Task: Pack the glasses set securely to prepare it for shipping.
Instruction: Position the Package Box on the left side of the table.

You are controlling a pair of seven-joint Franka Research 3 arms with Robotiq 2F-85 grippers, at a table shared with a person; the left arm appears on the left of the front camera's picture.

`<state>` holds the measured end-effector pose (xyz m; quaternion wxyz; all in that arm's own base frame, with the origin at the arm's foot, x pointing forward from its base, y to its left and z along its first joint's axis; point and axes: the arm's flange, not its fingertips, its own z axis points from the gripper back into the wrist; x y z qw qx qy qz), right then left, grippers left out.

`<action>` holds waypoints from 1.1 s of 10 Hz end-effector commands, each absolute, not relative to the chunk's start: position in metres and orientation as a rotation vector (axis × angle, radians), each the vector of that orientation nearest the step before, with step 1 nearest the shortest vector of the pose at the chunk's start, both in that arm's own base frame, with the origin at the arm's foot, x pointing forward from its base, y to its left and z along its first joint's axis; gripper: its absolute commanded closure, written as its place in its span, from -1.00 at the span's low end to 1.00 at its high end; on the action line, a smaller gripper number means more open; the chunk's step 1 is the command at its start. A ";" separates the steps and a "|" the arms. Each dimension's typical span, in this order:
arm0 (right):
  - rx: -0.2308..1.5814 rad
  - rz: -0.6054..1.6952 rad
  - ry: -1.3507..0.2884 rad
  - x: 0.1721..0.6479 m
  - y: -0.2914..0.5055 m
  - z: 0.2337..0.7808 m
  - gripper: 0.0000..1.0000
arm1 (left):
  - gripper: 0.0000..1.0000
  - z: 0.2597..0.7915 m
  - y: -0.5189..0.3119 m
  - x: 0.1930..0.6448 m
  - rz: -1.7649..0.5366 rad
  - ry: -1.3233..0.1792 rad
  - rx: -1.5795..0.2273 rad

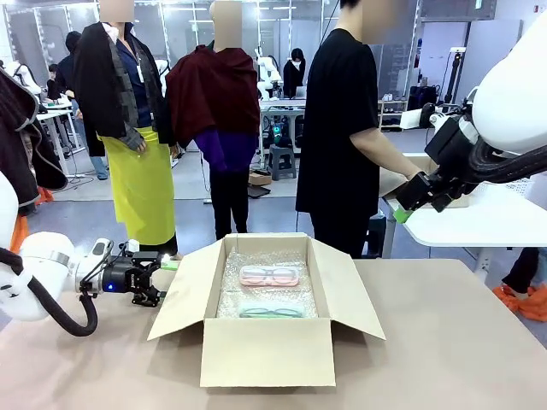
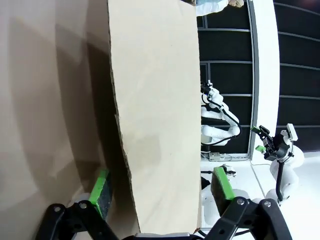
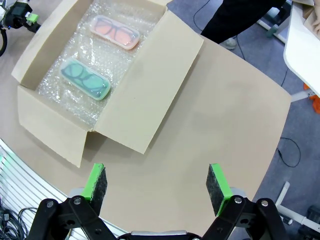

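Front view: an open cardboard box [image 1: 265, 350] is seen on the surface [image 1: 444, 342], lined with bubble wrap [image 1: 235, 299]. The pink case [image 1: 269, 276] is laid toward the far wall and the teal case [image 1: 272, 311] just in front of it, both flat on the wrap and a little apart. The left hand [image 1: 164, 280] is held at the outer edge of the box's left flap [image 1: 184, 286], fingers spread. The right hand [image 1: 400, 203] is raised well above and to the right of the box, released and empty, near the forearm of a person [image 1: 342, 128] in black at the far side.

Left wrist view: the left hand [image 2: 161, 189] is shown wide open, with the flap [image 2: 155, 100] standing between its two green pads. Contact with the cardboard cannot be told.

Right wrist view: the right hand [image 3: 157, 186] is spread wide over the bare surface [image 3: 225, 100], with nothing grasped or touched. Beyond it the cardboard box [image 3: 150, 100] is seen from above, with the pink case [image 3: 115, 32] and the teal case [image 3: 85, 80] lying parallel on the bubble wrap [image 3: 60, 82].
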<state>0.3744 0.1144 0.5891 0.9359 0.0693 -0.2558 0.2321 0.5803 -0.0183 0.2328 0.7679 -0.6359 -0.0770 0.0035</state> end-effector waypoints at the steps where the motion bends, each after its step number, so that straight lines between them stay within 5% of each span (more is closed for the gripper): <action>1: 0.128 0.469 -0.520 0.374 0.117 0.590 -1.00 | -1.00 0.232 -0.025 0.578 0.048 -0.159 -1.405; 3: 0.128 0.469 -0.520 0.374 0.117 0.590 -1.00 | -0.01 0.234 -0.030 0.574 0.035 -0.155 -1.415; 4: 0.128 0.469 -0.520 0.374 0.117 0.590 -1.00 | 0.68 0.238 -0.028 0.573 0.030 -0.152 -1.434; 5: 0.128 0.469 -0.520 0.374 0.117 0.590 -1.00 | 1.00 0.241 -0.023 0.572 0.026 -0.162 -1.448; 11: 0.128 0.469 -0.520 0.374 0.117 0.590 -1.00 | 1.00 0.253 -0.007 0.561 -0.001 -0.150 -1.553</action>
